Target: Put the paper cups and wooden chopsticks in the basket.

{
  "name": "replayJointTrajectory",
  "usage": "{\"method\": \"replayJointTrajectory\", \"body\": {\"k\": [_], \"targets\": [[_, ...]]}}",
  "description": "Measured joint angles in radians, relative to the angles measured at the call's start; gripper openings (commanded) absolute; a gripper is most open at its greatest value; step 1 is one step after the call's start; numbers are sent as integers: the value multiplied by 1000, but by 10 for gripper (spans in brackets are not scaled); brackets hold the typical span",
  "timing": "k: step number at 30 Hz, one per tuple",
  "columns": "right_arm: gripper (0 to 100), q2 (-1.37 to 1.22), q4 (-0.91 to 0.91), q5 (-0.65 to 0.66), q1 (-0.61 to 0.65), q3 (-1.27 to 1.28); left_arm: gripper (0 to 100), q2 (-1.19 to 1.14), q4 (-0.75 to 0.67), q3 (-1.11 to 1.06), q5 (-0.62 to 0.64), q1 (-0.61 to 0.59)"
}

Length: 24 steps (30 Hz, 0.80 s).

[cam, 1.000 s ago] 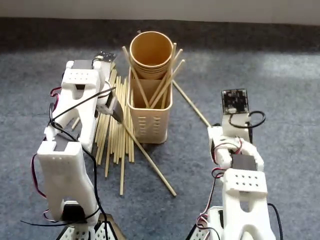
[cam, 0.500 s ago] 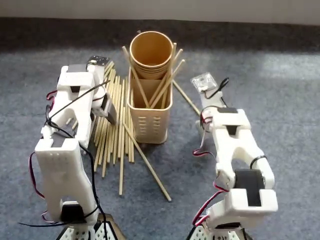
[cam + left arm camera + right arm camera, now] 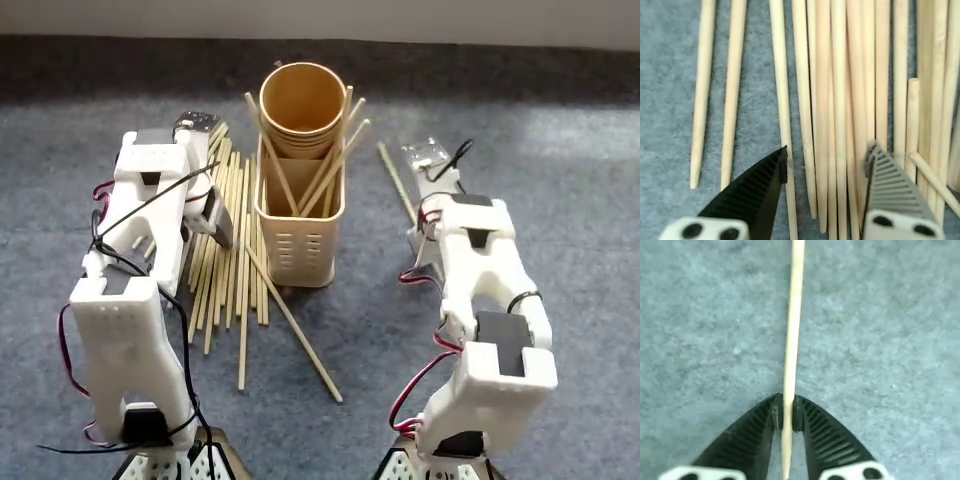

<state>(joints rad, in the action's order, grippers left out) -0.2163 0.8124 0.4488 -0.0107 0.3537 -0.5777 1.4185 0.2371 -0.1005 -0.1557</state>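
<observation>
The basket (image 3: 300, 225) stands upright near the middle of the bench's (image 3: 560, 200) far edge. The stacked paper cups (image 3: 302, 100) sit in its far end, and several chopsticks lean inside it against the cups.

The loose chopsticks (image 3: 232, 240) lie side by side on the bench just to the left of the basket, running roughly from the far edge toward the near one. One long chopstick (image 3: 296, 328) lies slantwise from the basket's near left corner out toward the near edge.

The left tool (image 3: 827, 149) hangs low over this pile with its fingers apart. The dark finger (image 3: 762, 177) lies toward the outer side of the pile. The pale finger (image 3: 885, 180) lies toward the basket side. Several sticks lie lengthwise in the gap between them. Whether the tips touch the wood cannot be told.

The right tool (image 3: 787, 405) is to the right of the basket, and its fingers are clamped on a single chopstick (image 3: 794, 320). The stick passes between the two tips and runs straight out ahead of the tool toward the far edge. In the high view it lies beside the basket's right wall, apart from it.
</observation>
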Motion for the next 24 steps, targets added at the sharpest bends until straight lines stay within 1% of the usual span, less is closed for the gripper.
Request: {"method": "replayJointTrajectory", "body": {"k": [2,5,9,12,14,17,19,21,24], "targets": [[5,44,23,-74,-43,-41,253,0,0,0,0,0],[5,187,29,-187,-94,-83,253,0,-12,-3,-3,0],[5,473,31,-328,-78,-91,253,0,-14,-5,-3,0],[5,729,18,-440,11,-91,253,0,-14,-5,-3,0],[5,902,-11,-489,118,-78,253,0,-14,-6,-3,0],[5,1119,-95,-514,293,12,252,0,-14,-8,-3,0],[5,1186,-169,-519,382,109,252,0,-15,-8,-3,0],[5,1211,-265,-519,413,218,252,0,-15,-8,-3,0],[5,1203,-443,-519,420,410,252,0,-15,-8,-3,0]]}}
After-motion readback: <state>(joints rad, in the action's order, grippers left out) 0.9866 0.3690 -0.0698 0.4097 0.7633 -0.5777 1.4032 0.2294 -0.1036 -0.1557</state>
